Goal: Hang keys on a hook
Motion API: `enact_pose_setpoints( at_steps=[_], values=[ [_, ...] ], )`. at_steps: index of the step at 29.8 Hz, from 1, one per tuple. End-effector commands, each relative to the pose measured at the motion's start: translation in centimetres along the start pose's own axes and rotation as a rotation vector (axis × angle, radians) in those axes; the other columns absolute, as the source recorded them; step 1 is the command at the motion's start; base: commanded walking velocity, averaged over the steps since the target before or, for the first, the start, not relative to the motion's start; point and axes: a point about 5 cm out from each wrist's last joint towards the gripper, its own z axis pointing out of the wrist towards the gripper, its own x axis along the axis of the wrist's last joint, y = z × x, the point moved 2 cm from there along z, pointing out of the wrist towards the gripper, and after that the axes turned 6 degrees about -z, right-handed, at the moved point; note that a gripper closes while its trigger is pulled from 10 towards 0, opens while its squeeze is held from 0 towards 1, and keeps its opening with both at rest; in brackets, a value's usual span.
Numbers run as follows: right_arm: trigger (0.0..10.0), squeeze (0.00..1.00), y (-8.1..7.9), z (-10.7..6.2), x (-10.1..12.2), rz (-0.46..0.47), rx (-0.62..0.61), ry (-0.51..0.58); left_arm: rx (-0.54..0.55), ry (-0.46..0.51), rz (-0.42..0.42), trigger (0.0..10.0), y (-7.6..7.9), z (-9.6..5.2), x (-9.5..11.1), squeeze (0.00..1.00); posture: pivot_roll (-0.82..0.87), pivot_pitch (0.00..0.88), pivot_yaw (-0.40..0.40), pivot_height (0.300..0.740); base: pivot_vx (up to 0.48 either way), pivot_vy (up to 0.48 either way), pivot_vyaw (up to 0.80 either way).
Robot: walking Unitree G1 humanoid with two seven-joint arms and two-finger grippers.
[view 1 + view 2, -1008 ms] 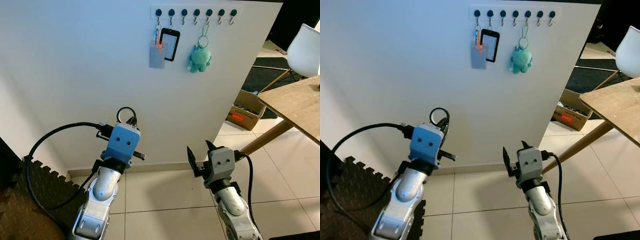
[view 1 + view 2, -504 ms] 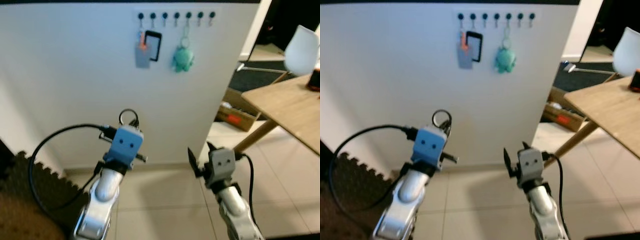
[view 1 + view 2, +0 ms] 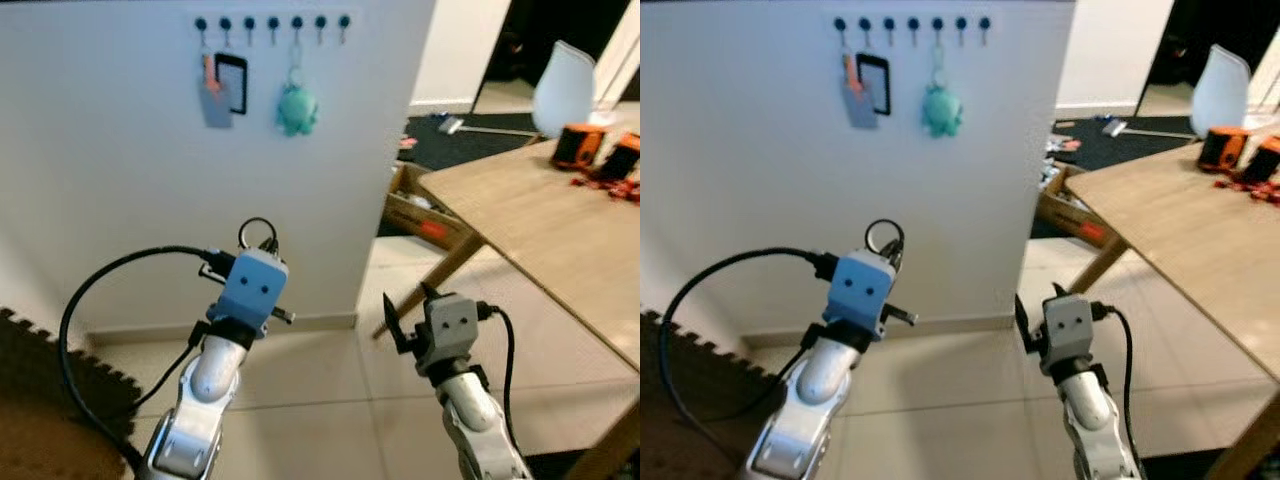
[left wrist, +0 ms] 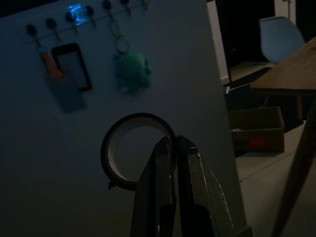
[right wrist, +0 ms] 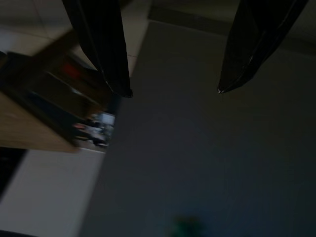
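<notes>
Left gripper (image 4: 174, 140) raised before the white wall (image 3: 120, 220), jaws pressed together on the key ring (image 4: 121, 150), held well below the hook rail (image 3: 272, 21). On the rail: grey card holder (image 3: 214, 98), black tag (image 3: 232, 83), teal plush keychain (image 3: 295, 106). Right gripper (image 5: 170, 91) lower, near the wall's edge, jaws spread, holding nothing. Wooden counter (image 3: 540, 230) at far right, orange objects (image 3: 575, 146) on top.

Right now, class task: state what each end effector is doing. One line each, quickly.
Left end effector: shut on the key ring, held up below the hook rail.
Right end effector: open, holding nothing.
</notes>
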Motion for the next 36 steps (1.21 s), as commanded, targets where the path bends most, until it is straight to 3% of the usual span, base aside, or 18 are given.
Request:
enact_pose_setpoints(
  at_steps=[1,21,36],
  values=[
    [10.0,0.0,-0.44,-0.23,-0.29,0.013,0.01,-0.01,0.007,-0.027,0.015,10.0,-0.22,-0.23,-0.55,0.0,0.11,0.164,-0.014,0.74,0.0,0.0,0.0],
    [10.0,0.0,-0.5,-0.27,-0.29,0.015,0.009,-0.009,-0.008,-0.01,0.016,10.0,-0.2,-0.22,-0.38,0.0,0.11,0.165,-0.012,0.74,0.0,0.0,0.0],
    [10.0,0.0,-0.52,-0.3,-0.31,0.015,0.011,-0.01,-0.004,-0.008,0.015,10.0,-0.18,-0.29,-0.31,0.0,0.11,0.165,-0.013,0.74,0.457,0.0,0.0]
  ],
)
